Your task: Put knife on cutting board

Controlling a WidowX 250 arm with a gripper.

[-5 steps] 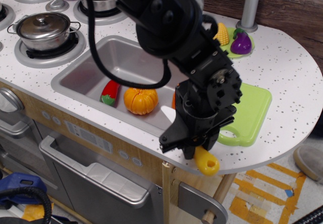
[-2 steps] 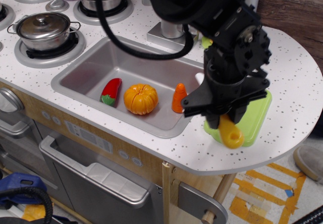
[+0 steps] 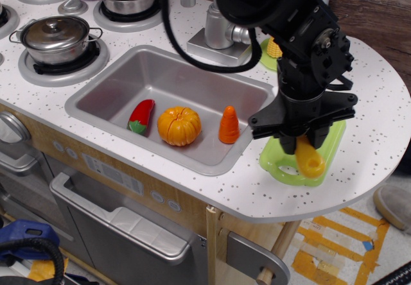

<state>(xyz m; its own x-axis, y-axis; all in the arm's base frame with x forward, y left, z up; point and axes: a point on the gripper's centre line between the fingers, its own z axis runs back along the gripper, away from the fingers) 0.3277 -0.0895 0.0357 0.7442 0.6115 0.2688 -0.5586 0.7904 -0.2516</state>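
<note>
Sink [image 3: 115,86] contents lie well to the left of the pincer [image 3: 302,138]: a red pepper [image 3: 140,116], an orange pumpkin [image 3: 179,126] and, nearest it, the toy carrot [image 3: 228,125]. Over the last second the arm has carried the knife [image 3: 309,158] from the front lip of the speckled surface [image 3: 376,99], rightward and back, so the pincer now hangs over the near end of the cutting board [image 3: 292,167]. It is clamped on the knife, whose yellow handle juts out below it toward the front, above the board's handle hole; the blade is hidden. Whether the knife touches the board cannot be told. Transport looks nearly done; lowering and letting go appear to be what is left.
</note>
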